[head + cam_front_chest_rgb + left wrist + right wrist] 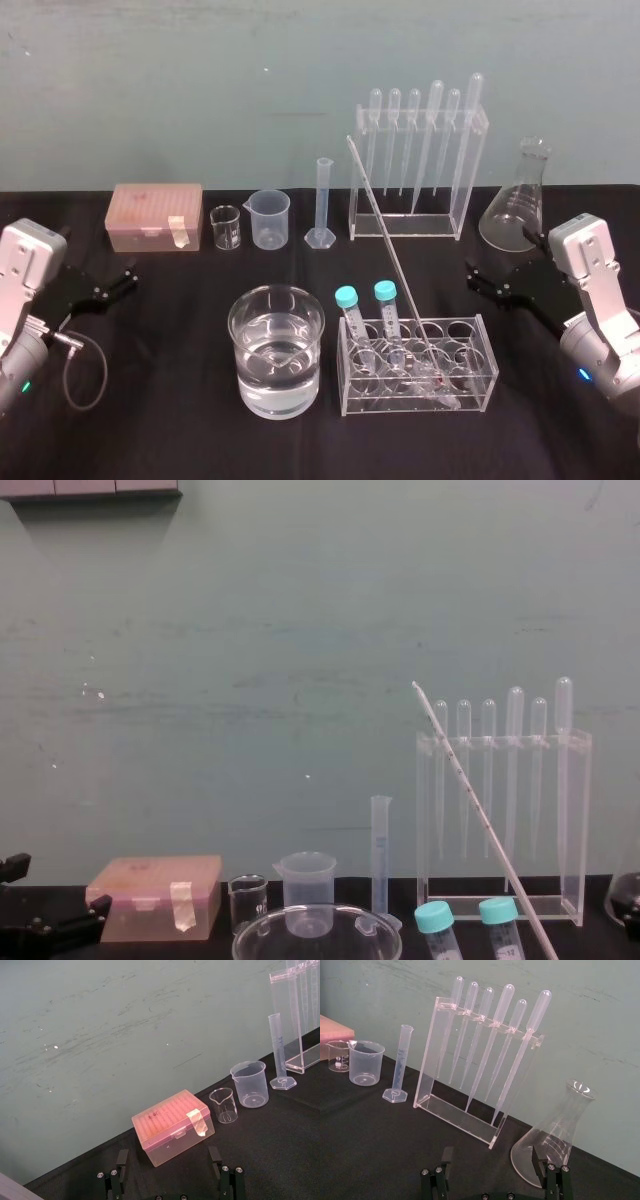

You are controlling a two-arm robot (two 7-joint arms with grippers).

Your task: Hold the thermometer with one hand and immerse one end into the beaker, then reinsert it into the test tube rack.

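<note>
Risk: thermometer (394,262) was thin glass on a slant. An off-axis pinch could've snapped it or dragged rack (488,350) into beaker (245,360), just beside at rack's 9 o'clock. Its foot sat in rack's 5 o'clock cells, long axis rising twd 11. L gripper (120,280) & R gripper (472,277) were wide open, empty.

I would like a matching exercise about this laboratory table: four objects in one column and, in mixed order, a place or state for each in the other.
Objects:
1. thermometer
2. beaker
3. pink box
4. conical flask

Place or state:
a. holds clear liquid
b. lid closed, back left
c. leans with its lower end in the test tube rack
d. stands at the far right

Pairs: 1-c, 2-a, 3-b, 4-d.
</note>
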